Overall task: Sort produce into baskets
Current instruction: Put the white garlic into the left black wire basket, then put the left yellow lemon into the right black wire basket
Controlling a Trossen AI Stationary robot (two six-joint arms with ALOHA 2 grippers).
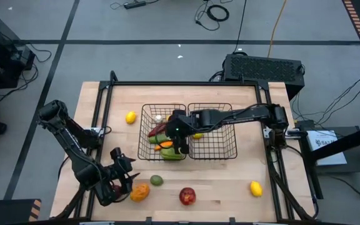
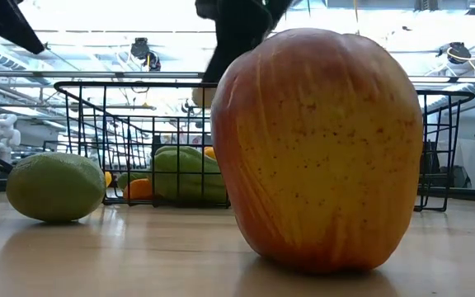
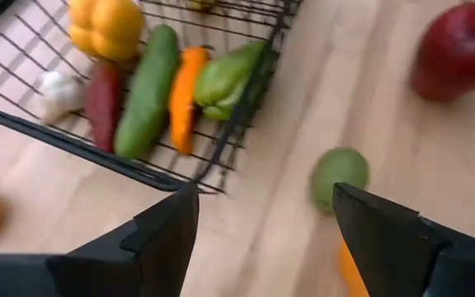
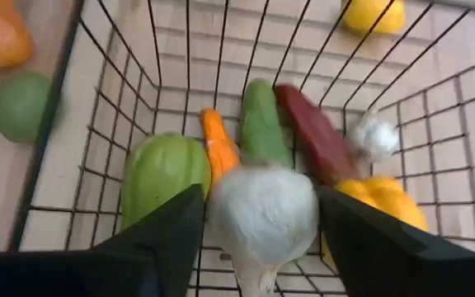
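Note:
My right gripper [image 1: 179,141] hangs over the left basket [image 1: 144,134], shut on a white garlic bulb [image 4: 262,216]. Below it in that basket lie a green pepper [image 4: 163,173], an orange pepper [image 4: 219,148], a cucumber [image 4: 261,124], a dark red pepper [image 4: 313,136], another garlic bulb [image 4: 373,136] and a yellow pepper [image 4: 382,202]. My left gripper [image 1: 122,177] is open and empty near the table's front left. It is just left of a green lime [image 3: 339,173] and an orange piece [image 1: 140,192], both resting on the table. My right gripper pinches the garlic bulb by its two opposite sides [image 4: 221,216] between its two fingers. The fingers come from above, pointing down. The bulb is lifted clear, above the produce in the left basket.
The right basket [image 1: 227,147] holds one yellow piece [image 1: 197,134]. Loose on the table lie a lemon [image 1: 130,117] at the far left, a red apple [image 1: 187,196] at the front middle and a lemon [image 1: 255,187] at the front right. A black frame edges the table.

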